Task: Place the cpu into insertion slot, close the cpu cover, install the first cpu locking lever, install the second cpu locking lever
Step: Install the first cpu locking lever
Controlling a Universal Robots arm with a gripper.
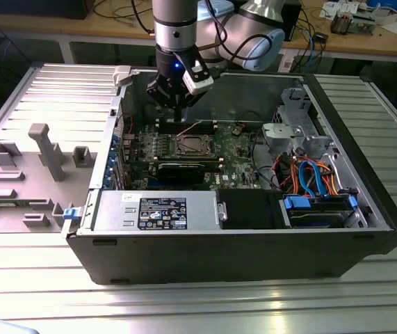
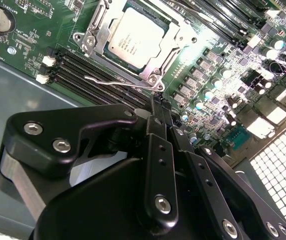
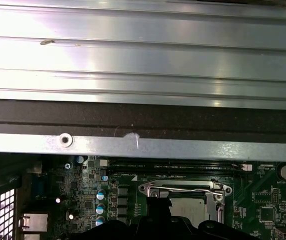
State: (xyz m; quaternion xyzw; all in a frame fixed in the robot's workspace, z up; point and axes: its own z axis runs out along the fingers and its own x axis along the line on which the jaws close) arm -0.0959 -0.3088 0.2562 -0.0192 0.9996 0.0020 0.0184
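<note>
Gripper (image 2: 159, 104) jaws pressed together, empty, hovering just beside locking lever (image 2: 117, 81); cpu (image 2: 135, 37) seated under cpu cover (image 2: 178, 45). Advice: press lever tip down squarely, then hook it sideways.

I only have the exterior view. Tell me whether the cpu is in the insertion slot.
Observer: Yes. In the second wrist view the cpu lies flat in place, silvery top up.
Operator: Report the cpu cover.
Observer: The cpu cover is down and frames the chip.
Operator: Now the locking lever.
Observer: A thin wire lever stands raised, angled away from the cover's edge, its free end over the memory slots. The shut gripper is close to one end. The lever is not latched.
</note>
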